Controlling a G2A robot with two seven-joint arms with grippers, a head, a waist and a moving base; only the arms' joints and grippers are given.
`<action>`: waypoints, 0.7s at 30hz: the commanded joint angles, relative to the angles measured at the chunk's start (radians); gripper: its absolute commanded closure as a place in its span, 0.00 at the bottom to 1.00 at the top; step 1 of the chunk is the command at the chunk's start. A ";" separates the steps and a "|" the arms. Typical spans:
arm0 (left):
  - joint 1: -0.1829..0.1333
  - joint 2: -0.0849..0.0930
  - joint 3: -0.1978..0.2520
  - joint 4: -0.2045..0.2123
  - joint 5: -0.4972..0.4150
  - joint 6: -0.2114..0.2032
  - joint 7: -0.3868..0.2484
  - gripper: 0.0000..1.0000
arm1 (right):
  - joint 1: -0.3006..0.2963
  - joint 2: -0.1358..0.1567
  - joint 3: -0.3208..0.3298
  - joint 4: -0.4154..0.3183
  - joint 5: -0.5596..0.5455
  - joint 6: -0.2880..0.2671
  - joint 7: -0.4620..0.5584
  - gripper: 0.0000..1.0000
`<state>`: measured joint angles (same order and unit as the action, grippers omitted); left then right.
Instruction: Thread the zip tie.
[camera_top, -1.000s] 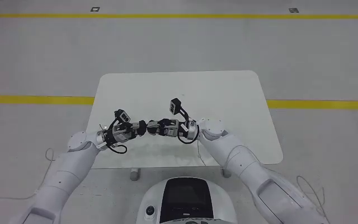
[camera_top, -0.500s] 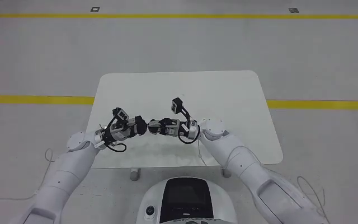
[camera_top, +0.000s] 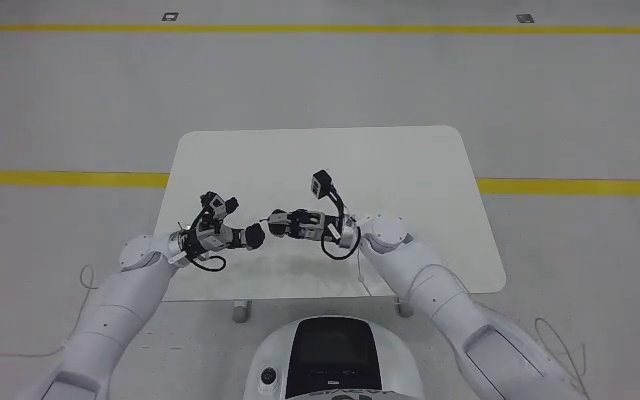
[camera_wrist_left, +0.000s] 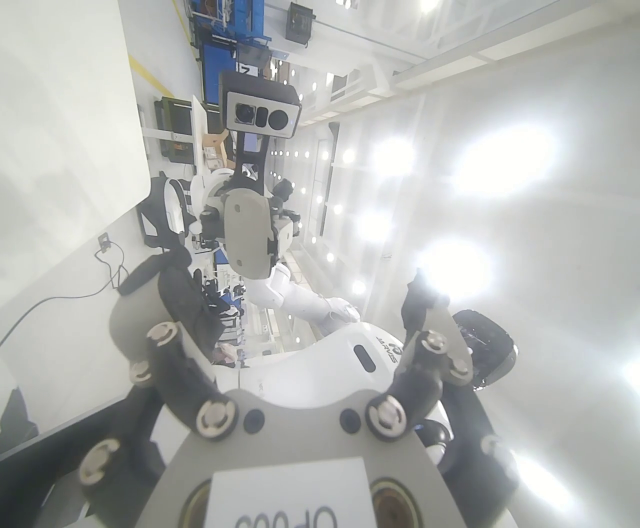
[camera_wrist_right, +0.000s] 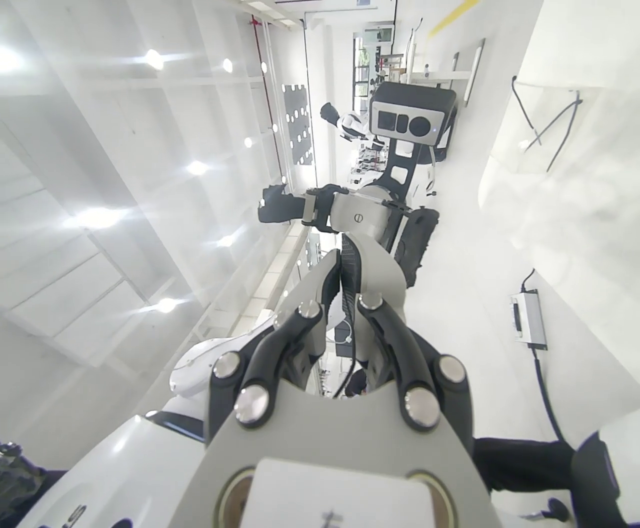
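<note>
Threading seems underway above the table's (camera_top: 420, 160) near edge. The right gripper (camera_wrist_right: 340, 260) has jaws pressed together, presumably on the zip tie, the thin black strip between its fingers. The left gripper (camera_top: 252, 236) has jaws apart and needs careful alignment next.

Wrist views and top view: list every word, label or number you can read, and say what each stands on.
Left label, white, at the base of the left gripper: upside down and cut off by the picture's edge, not readable whole.
Right label, white, at the base of the right gripper: only a stroke shows, unreadable.
Floor plates, top view: too small to read.
</note>
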<state>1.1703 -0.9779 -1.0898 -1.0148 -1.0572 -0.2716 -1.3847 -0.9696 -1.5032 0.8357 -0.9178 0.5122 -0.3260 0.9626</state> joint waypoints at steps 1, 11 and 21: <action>0.000 0.000 0.000 0.000 0.000 0.000 0.000 0.00 | 0.000 0.000 0.000 0.001 0.001 0.001 0.000 1.00; -0.012 0.008 -0.012 -0.019 0.091 -0.044 0.004 0.00 | -0.011 0.015 0.011 -0.052 -0.106 -0.014 -0.011 1.00; -0.005 0.030 -0.103 -0.147 0.393 -0.068 -0.005 0.00 | -0.006 0.034 0.041 -0.085 -0.204 -0.014 0.097 1.00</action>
<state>1.1602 -0.9500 -1.1907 -1.1728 -0.6996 -0.3399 -1.3900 -0.9847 -1.4701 0.8787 -0.9988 0.3530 -0.3400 1.0648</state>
